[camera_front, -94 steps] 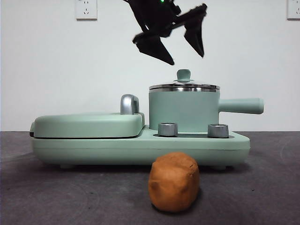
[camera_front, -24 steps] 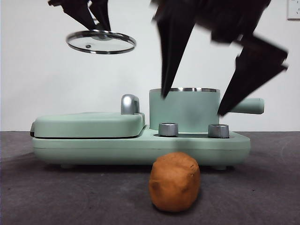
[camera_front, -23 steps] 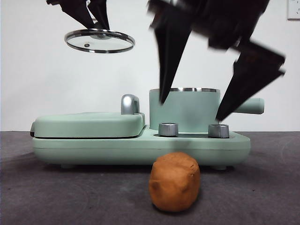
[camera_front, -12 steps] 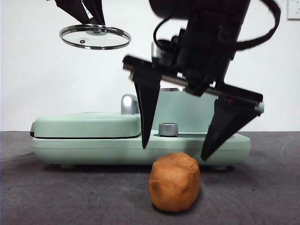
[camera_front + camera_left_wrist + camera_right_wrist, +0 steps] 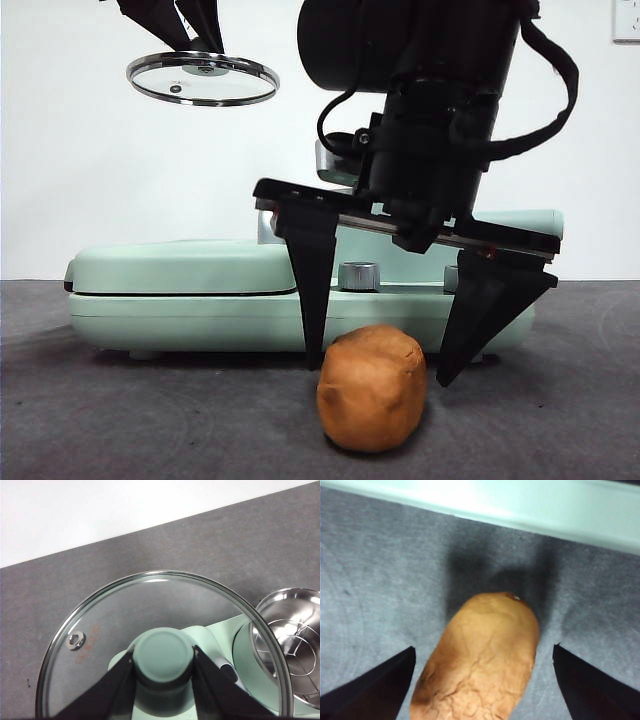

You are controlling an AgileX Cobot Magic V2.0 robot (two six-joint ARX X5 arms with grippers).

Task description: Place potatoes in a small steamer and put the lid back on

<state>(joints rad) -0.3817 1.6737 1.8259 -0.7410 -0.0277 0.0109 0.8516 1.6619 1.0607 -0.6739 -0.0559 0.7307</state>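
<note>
The step in hand is picking up the potato (image 5: 371, 388), which lies on the worktop (image 5: 150, 420) near its front edge, just in front of the small steamer (image 5: 292, 655). The right gripper (image 5: 385, 365) hangs over it with its fingers wide open, one on each side, not touching it. Next it likely needs to go lower and squeeze. The left gripper (image 5: 163, 672) holds the lid (image 5: 203, 80) by its knob, high up.

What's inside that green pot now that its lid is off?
A wire steaming rack sits in the shiny pot. No potato there yet. The lid's rim hides one side.
</note>
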